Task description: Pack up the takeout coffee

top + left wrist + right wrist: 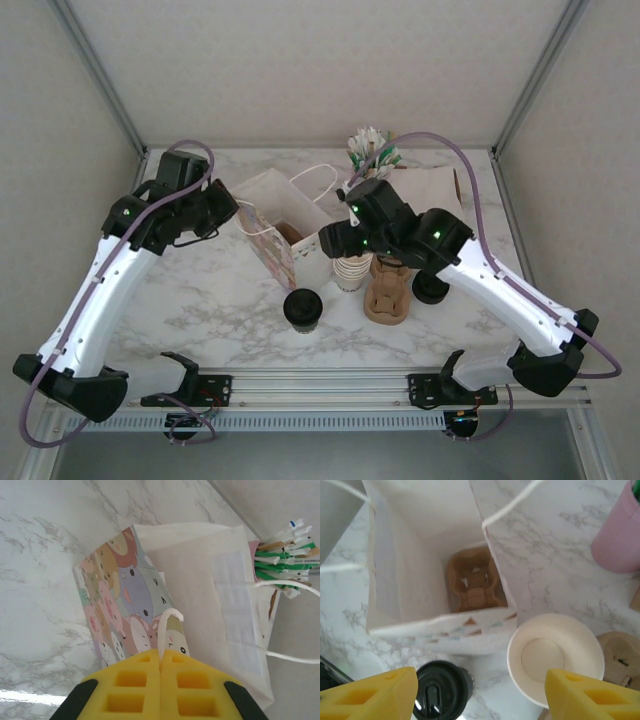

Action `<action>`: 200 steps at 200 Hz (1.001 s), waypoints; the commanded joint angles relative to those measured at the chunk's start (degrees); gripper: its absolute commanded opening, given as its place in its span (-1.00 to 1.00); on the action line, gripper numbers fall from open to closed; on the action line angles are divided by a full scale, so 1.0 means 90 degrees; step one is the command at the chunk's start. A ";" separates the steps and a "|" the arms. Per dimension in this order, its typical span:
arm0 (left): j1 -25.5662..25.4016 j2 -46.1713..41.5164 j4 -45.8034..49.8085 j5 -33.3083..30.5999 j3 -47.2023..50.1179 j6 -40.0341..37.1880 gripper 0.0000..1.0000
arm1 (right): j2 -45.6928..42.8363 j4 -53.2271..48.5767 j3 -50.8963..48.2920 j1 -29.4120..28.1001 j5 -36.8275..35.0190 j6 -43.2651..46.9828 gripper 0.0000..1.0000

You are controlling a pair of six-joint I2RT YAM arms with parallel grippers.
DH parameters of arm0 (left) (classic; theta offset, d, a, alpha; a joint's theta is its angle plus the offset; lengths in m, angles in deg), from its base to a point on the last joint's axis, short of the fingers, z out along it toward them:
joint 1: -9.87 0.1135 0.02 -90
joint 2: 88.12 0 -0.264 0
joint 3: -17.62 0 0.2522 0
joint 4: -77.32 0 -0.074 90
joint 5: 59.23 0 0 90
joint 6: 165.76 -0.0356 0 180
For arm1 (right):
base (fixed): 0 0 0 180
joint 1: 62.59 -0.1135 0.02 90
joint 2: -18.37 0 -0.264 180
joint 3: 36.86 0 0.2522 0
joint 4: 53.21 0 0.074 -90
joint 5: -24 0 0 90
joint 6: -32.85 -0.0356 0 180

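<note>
Near right gripper [480,682], jaws wide apart, untouched, stood lidded takeout coffee [440,692]; left gripper [161,656] clamped on string handle [167,617] of paper bag [200,580].

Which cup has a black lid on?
The lone cup standing in front of the paper bag. The stack of cream cups beside it is open on top, with no lid.

On the counter [200,300], a cup tray [475,580] lies in the bag [275,200]. The takeout coffee [302,308] stands at the bag's 6 o'clock and the cup stack [352,272] at its 4 o'clock. The tray pile [388,298] is just beside that stack, at 4 o'clock.
</note>
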 commanded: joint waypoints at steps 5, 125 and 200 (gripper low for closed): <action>0.0227 0.0123 0.0015 0.0017 -0.0308 -0.0474 -1.00 | -0.0169 -0.0153 -0.0340 -0.0301 -0.0173 -0.0512 0.36; 0.0642 -0.0150 -0.0082 0.1319 -0.0041 -0.0895 -0.08 | 0.0586 -0.0452 -0.1045 -0.2164 -0.1045 -0.2303 0.54; 0.0636 -0.0852 0.0704 0.1206 0.0020 -0.0881 0.47 | 0.1404 -0.0015 -0.1200 -0.2302 -0.1372 -0.1640 0.81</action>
